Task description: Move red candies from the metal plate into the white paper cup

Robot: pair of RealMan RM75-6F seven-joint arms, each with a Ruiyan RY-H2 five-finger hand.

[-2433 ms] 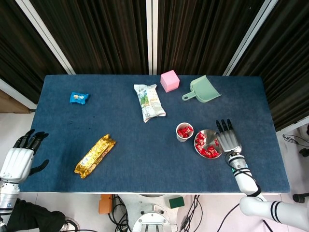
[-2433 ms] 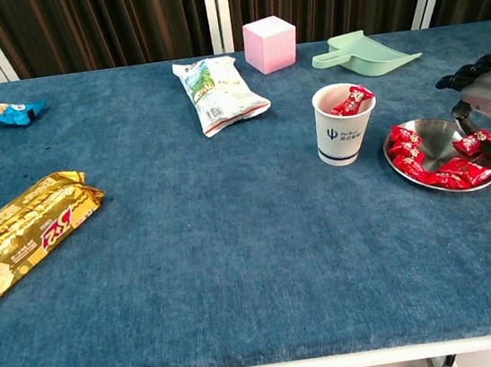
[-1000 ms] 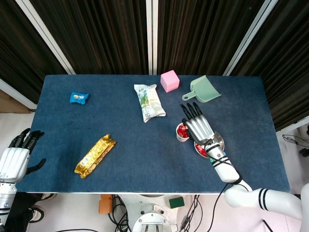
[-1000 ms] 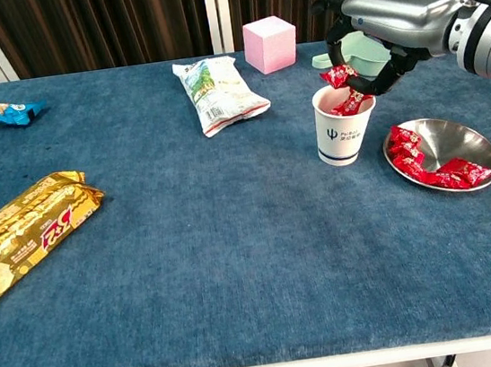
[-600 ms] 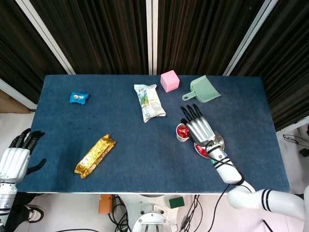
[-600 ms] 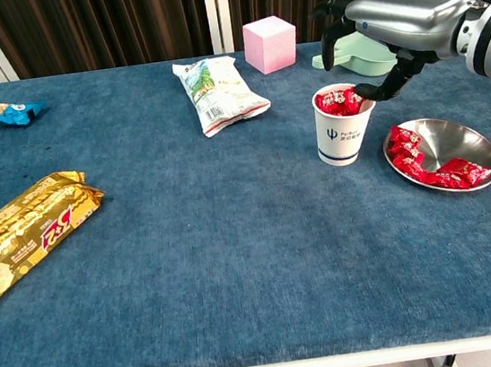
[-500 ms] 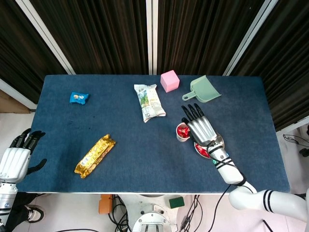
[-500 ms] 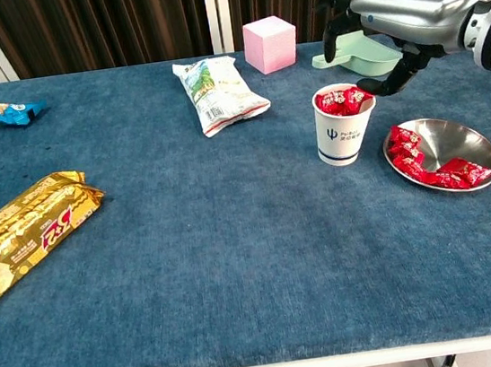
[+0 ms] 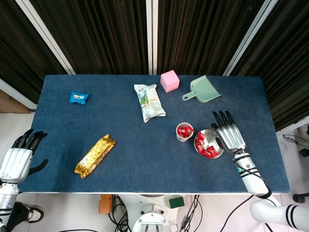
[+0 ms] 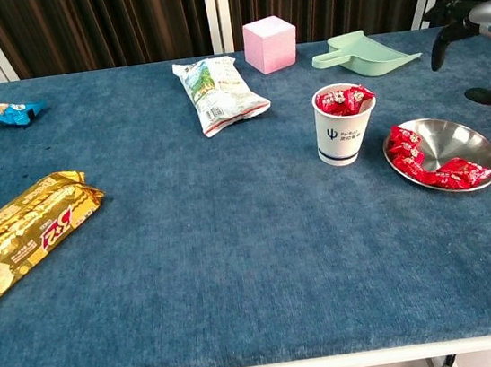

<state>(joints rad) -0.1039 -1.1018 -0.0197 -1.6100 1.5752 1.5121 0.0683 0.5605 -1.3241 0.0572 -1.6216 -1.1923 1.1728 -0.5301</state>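
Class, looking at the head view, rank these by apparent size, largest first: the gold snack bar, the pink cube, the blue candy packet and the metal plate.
1. Gold snack bar
2. Metal plate
3. Pink cube
4. Blue candy packet

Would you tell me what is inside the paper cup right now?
Red candies fill the cup up to its rim. How deep they go is hidden by the cup's wall.
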